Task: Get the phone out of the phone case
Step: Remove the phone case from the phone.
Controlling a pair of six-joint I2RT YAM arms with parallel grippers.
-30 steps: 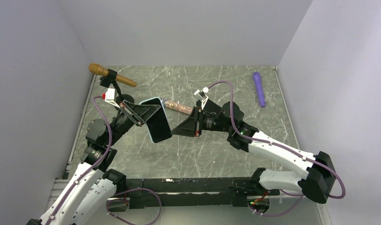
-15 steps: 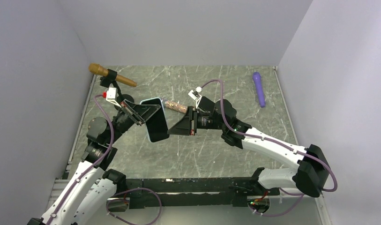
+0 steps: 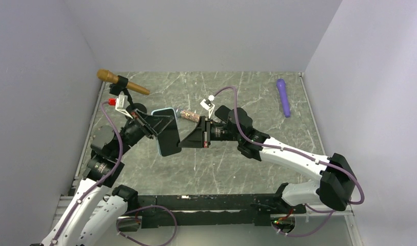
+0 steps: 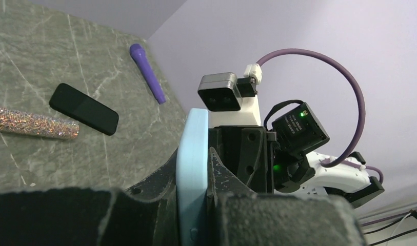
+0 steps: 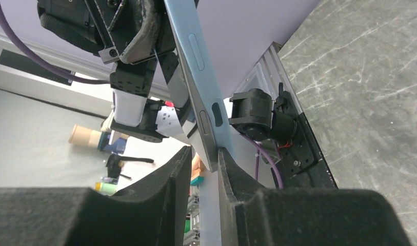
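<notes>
The phone [image 3: 169, 139] sits only partly in its light blue phone case [image 3: 161, 111] and is held up in the air, dark screen upward. My left gripper [image 3: 162, 123] is shut on the case's upper end; in the left wrist view the blue case edge [image 4: 192, 138] is clamped in the left gripper [image 4: 193, 156]. My right gripper [image 3: 181, 145] reaches in from the right at the phone's lower end. In the right wrist view the phone's edge [image 5: 195, 64] comes down into the right gripper [image 5: 205, 156]. One finger touches its corner, and a gap shows at the other.
A glittery stick [image 3: 191, 116] lies on the marble table [image 3: 237, 169] just behind the two grippers. A brown microphone [image 3: 122, 82] rests at the back left and a purple one [image 3: 283, 96] at the back right. A black flat slab [image 4: 83, 108] lies near the stick.
The right arm has reached further left, bringing its fingers round the phone's lower corner. The phone has shifted slightly left.
</notes>
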